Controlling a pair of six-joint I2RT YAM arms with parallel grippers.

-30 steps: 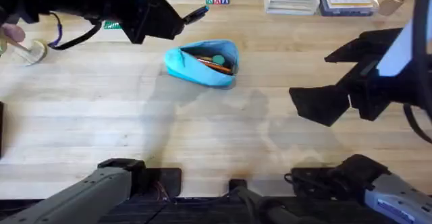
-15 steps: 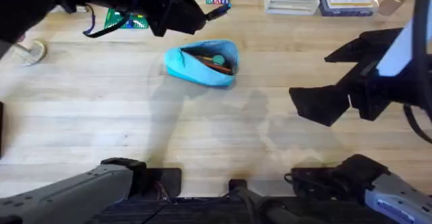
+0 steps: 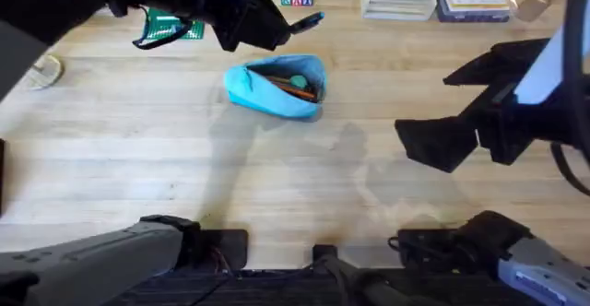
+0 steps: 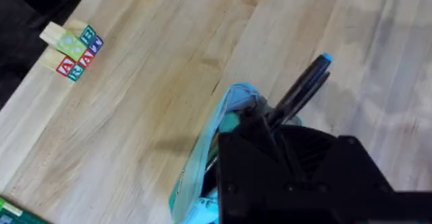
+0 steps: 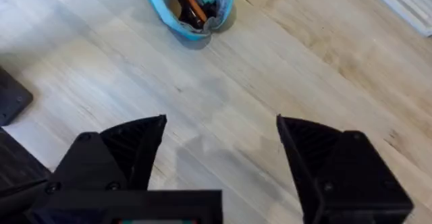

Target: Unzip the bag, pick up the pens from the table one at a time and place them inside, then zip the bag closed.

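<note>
1 blue bag (image 3: 275,87), 1 pen (image 3: 302,21) in view, 2 grippers, left (image 3: 277,31), right (image 5: 219,150)

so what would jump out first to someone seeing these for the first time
The light blue bag lies unzipped at the middle far part of the table, its grey-blue lining and colourful contents showing. Just above it the left gripper holds a dark pen with a blue tip, angled away from the opening. The right gripper hangs wide open over bare wood to the right.
</note>
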